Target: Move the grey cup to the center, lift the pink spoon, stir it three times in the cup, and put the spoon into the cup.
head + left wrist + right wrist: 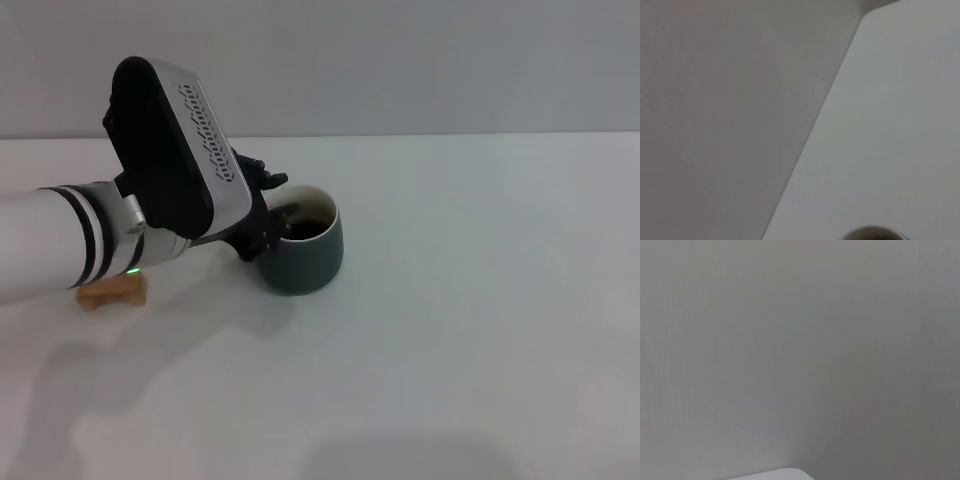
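Note:
The grey cup (305, 255) stands on the white table near the middle, with dark liquid inside its pale rim. My left gripper (268, 208) is at the cup's left rim, tilted down over its mouth, and the arm's black housing hides much of it. The pink spoon cannot be made out; it may be hidden behind the gripper at the cup's mouth. A sliver of the cup's rim (875, 233) shows in the left wrist view. My right gripper is out of view; its wrist view shows only the wall and a table corner.
A light wooden block (112, 290) lies on the table to the left of the cup, under my left forearm. The white table (480, 330) stretches right and toward the front. A grey wall stands behind.

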### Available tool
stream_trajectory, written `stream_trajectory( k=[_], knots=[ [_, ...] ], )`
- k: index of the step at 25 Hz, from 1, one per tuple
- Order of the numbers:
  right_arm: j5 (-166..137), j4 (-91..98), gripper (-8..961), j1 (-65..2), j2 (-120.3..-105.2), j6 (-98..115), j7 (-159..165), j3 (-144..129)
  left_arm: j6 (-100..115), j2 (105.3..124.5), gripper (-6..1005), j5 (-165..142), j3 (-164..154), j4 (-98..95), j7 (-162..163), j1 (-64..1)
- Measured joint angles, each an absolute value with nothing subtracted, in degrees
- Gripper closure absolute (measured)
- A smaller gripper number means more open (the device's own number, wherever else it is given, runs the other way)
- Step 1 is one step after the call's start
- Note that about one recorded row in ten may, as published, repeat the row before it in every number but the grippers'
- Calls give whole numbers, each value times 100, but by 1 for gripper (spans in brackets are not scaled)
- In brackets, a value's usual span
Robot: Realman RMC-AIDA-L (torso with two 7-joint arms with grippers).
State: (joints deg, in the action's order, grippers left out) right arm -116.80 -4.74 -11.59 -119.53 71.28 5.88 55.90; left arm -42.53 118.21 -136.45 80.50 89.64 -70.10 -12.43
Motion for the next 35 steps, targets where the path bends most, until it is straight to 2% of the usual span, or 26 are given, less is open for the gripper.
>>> stream_trajectory(
  k=[8,14,19,27,35],
  knots=[
    [-11680,-474,954,-1161,-11953,7134,588,5590,-3403,11836,630,-13503,7717,9138,-6951,-956],
    [-11680,-480,954,-1160,-11953,7138,594,5590,88,11806,490,-11757,7199,9131,-6786,-352],
    [-11680,-545,954,-1155,-11959,7141,589,5590,2014,11782,397,-11692,6765,8905,-5528,-245],
    [-11680,-594,954,-1163,-11962,7148,586,5581,5580,11770,408,-15190,6732,6628,-811,-357],
    [-11680,-608,954,-1052,-11962,7402,583,5571,6688,11847,402,-15708,7672,3409,38,-1069]
  ],
)
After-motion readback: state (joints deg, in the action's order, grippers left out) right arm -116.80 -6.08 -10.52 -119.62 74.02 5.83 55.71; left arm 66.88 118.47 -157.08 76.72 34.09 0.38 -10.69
